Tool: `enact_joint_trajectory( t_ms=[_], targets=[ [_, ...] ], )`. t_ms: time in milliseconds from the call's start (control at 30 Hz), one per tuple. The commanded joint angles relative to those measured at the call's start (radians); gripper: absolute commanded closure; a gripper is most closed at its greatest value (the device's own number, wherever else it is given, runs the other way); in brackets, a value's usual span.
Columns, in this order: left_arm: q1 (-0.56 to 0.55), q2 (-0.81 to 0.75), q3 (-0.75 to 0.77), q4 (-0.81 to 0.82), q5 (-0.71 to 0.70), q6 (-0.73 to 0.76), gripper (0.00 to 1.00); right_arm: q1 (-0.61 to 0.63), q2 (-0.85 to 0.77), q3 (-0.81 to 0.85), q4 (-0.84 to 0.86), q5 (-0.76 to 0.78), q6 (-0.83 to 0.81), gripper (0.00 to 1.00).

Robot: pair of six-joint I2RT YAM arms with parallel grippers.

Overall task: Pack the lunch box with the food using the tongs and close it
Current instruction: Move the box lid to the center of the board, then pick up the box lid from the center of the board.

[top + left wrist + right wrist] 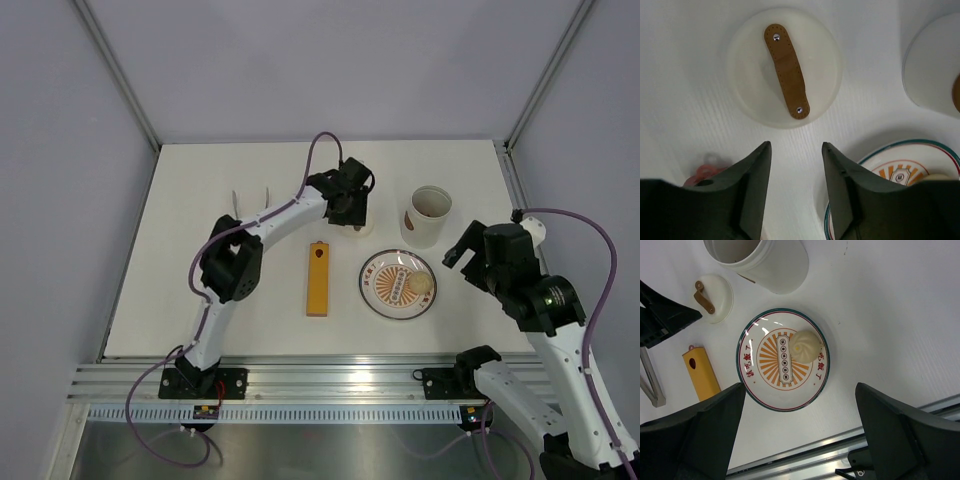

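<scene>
Left gripper point(796, 147) spread, empty, above round white brown-strapped lid point(752, 75). Right gripper point(800, 386) spread wide. Round patterned plate point(760, 390): red Chinese characters, illegible.

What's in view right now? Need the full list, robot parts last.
lunch box: one, white, lid off, far right of centre
lid: one, white with brown strap, flat on the table left of the lunch box
plate: one, white with orange pattern and green rim, in front of the lunch box
bun: one, pale beige, on the plate
orange bar: one, left of the plate
tongs: one, grey, left of the bar, partly under the left arm
table: one, white
left gripper: open, above the lid
right gripper: open, right of the plate
</scene>
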Motion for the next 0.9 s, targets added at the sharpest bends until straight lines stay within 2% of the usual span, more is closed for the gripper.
enact_joint_trajectory(
  t_ms=[0, 167, 267, 333, 367, 467, 667, 767, 867],
  targets=[
    [0.009, -0.211, -0.010, -0.052, -0.020, 0.035, 0.49, 0.002, 0.040, 0.038, 0.064, -0.047, -0.047, 0.00],
    [0.061, -0.430, -0.147, -0.095, -0.026, 0.036, 0.35, 0.003, 0.100, 0.089, 0.117, -0.119, -0.112, 0.01],
    [0.179, -0.599, -0.274, -0.095, 0.092, 0.015, 0.32, 0.008, 0.160, 0.130, 0.168, -0.166, -0.135, 0.01],
    [0.263, -0.691, -0.364, -0.092, 0.100, 0.015, 0.31, 0.026, 0.225, 0.167, 0.196, -0.174, -0.156, 0.01],
    [0.288, -0.769, -0.386, -0.098, 0.126, 0.021, 0.27, 0.037, 0.247, 0.188, 0.223, -0.170, -0.162, 0.01],
    [0.365, -0.866, -0.423, -0.152, 0.115, 0.047, 0.24, 0.086, 0.371, 0.242, 0.257, -0.153, -0.198, 0.01],
    [0.410, -0.944, -0.455, -0.196, 0.159, 0.072, 0.20, 0.126, 0.667, 0.441, 0.298, -0.211, -0.313, 0.01],
    [0.411, -0.986, -0.466, -0.189, 0.201, 0.070, 0.17, 0.141, 0.837, 0.571, 0.256, -0.258, -0.360, 0.02],
    [0.411, -1.012, -0.460, -0.196, 0.192, 0.075, 0.17, 0.195, 0.989, 0.688, 0.219, -0.219, -0.388, 0.05]
  ],
)
